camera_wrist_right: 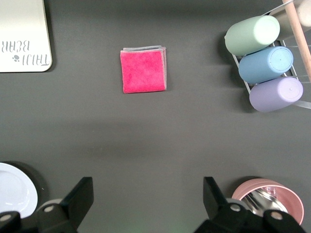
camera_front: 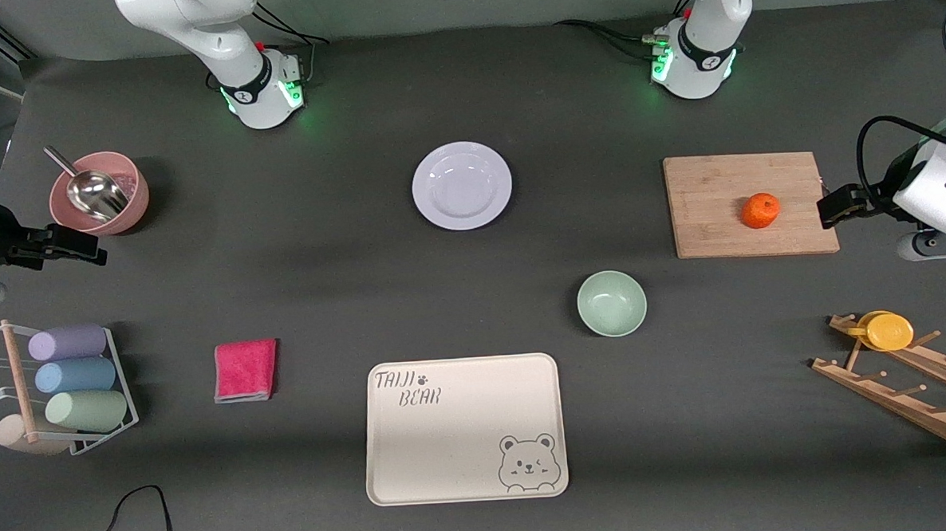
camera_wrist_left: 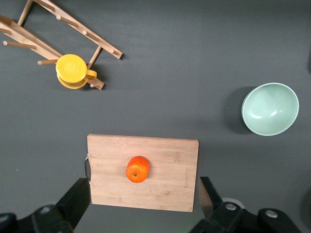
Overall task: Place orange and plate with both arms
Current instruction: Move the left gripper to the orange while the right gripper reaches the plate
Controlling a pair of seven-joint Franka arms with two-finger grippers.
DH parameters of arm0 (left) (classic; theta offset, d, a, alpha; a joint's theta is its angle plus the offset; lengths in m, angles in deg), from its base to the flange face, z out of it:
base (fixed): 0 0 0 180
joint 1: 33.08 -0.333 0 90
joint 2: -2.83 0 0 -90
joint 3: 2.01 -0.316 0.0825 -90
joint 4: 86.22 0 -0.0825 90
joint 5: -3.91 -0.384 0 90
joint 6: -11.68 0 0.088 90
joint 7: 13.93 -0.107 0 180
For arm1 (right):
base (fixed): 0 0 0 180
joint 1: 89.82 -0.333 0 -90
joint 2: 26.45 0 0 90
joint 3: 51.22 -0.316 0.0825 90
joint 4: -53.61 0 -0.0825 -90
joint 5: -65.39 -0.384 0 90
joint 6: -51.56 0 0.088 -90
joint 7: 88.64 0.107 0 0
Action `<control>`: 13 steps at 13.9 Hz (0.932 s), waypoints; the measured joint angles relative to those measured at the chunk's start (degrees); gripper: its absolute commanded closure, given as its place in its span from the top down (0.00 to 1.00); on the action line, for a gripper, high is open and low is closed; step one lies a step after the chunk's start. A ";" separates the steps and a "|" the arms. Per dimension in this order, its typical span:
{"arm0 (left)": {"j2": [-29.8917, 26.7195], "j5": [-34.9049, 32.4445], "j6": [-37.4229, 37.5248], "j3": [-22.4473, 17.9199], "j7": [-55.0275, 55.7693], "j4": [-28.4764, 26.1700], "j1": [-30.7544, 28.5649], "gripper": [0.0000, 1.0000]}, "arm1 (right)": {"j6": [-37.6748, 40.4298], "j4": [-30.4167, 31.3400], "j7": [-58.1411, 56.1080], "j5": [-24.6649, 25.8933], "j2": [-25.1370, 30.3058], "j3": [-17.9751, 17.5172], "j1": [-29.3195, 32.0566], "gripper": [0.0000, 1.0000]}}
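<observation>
The orange point(camera_front: 760, 210) lies on a wooden cutting board point(camera_front: 710, 207) toward the left arm's end of the table. It also shows in the left wrist view point(camera_wrist_left: 137, 169). The white plate point(camera_front: 461, 185) sits on the dark mat between the two arm bases, and its edge shows in the right wrist view point(camera_wrist_right: 14, 195). My left gripper point(camera_front: 831, 208) is open and empty, up in the air over the board's end edge point(camera_wrist_left: 144, 188). My right gripper point(camera_front: 89, 249) is open and empty, up over bare mat point(camera_wrist_right: 147, 188) beside the pink bowl.
A mint-green bowl point(camera_front: 611, 302) and a cream bear tray point(camera_front: 464, 428) lie nearer the camera than the plate. A pink bowl with a metal scoop point(camera_front: 99, 194), a pink cloth point(camera_front: 245, 369) and a cup rack point(camera_front: 67, 387) are toward the right arm's end. A wooden rack with a yellow cup point(camera_front: 888, 331) stands toward the left arm's end.
</observation>
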 measured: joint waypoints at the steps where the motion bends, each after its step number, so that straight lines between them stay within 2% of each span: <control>1: 0.08 0.00 0.04 0.03 0.00 0.20 0.00 1.00 | 0.00 0.00 0.00 0.00 0.00 0.00 0.00 1.00; 8: 1.29 -0.02 1.50 -0.52 -0.04 1.67 -0.52 1.00 | 0.04 1.24 0.00 0.00 1.10 0.00 -0.01 1.00; 13: 0.19 -0.11 7.99 -1.83 -0.08 2.26 -1.05 1.00 | -1.55 12.66 1.45 -0.03 12.50 -0.41 -0.46 1.00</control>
